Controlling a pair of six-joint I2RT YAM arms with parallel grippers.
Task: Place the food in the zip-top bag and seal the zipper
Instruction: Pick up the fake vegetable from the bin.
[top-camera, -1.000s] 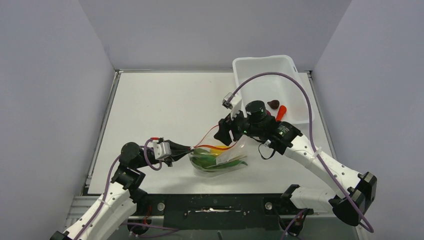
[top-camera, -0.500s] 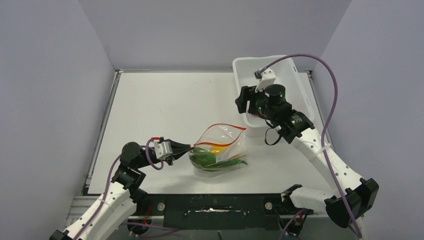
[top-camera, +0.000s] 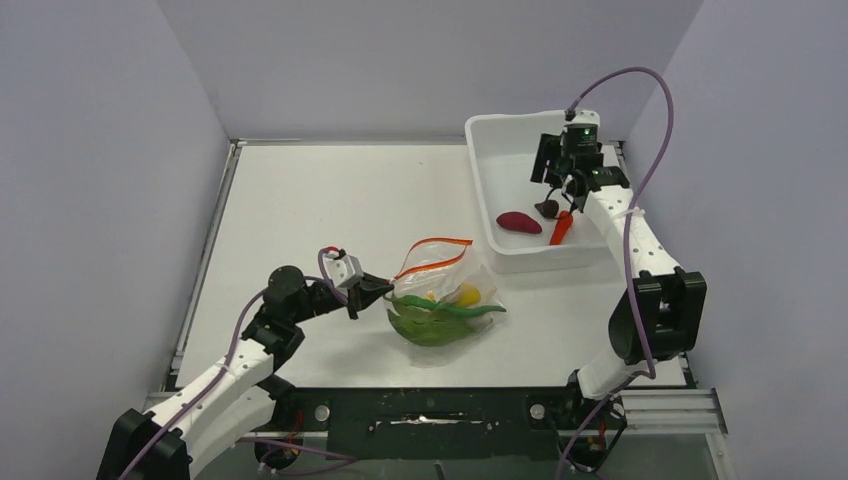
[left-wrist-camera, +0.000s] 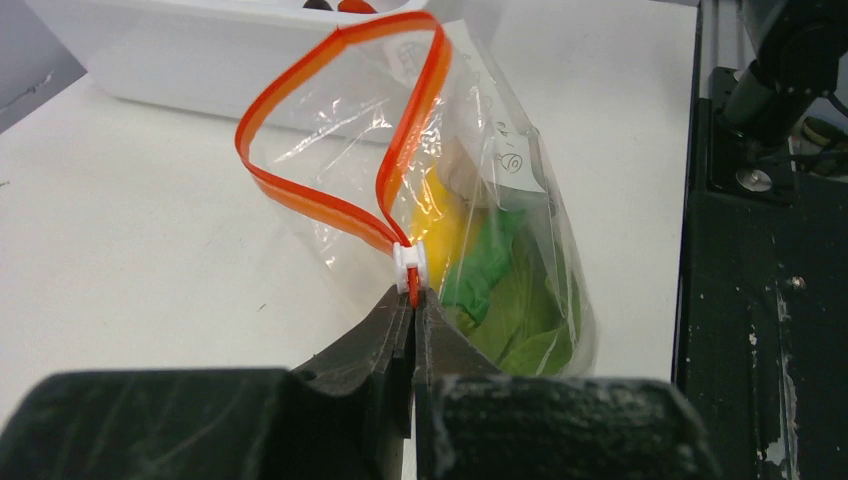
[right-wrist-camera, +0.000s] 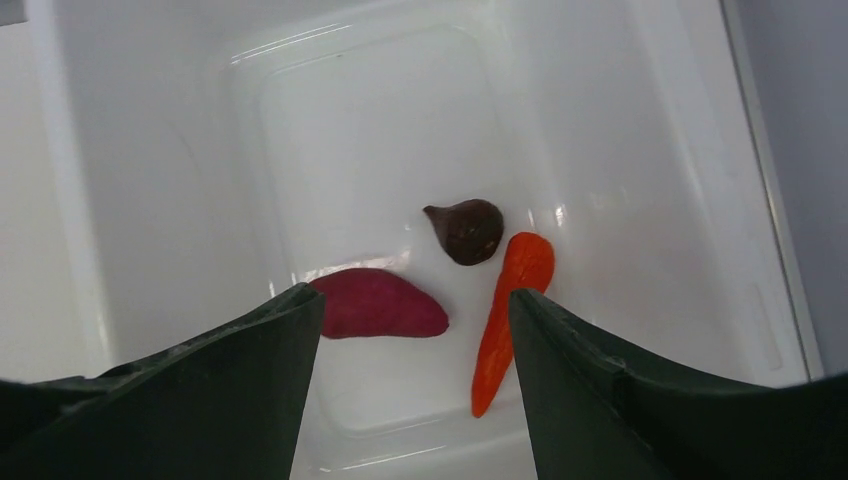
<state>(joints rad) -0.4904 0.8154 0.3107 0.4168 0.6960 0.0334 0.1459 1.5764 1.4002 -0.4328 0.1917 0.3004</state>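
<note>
The clear zip-top bag (top-camera: 447, 300) lies near the table's front with its mouth standing open. Inside it are a green leaf (top-camera: 425, 322), a yellow lump (top-camera: 468, 294) and a thin green pepper (top-camera: 472, 311). My left gripper (top-camera: 385, 290) (left-wrist-camera: 412, 295) is shut on the end of the red-orange zipper (top-camera: 437, 244) (left-wrist-camera: 330, 130), just behind its white slider. My right gripper (top-camera: 553, 182) (right-wrist-camera: 415, 296) hangs open above the white tub. Below it lie a maroon piece (right-wrist-camera: 378, 304), a dark brown piece (right-wrist-camera: 467, 230) and an orange-red cone (right-wrist-camera: 510, 310).
The white rigid tub (top-camera: 480, 180) (right-wrist-camera: 150, 200) stands at the back right, its near wall close behind the bag's mouth. Grey walls close in the table on three sides. A black rail (top-camera: 430, 410) runs along the front edge.
My right gripper left the bag's mouth and swung back over the tub, opening a little wider. The left gripper shifted right and away with the bag's corner still held.
</note>
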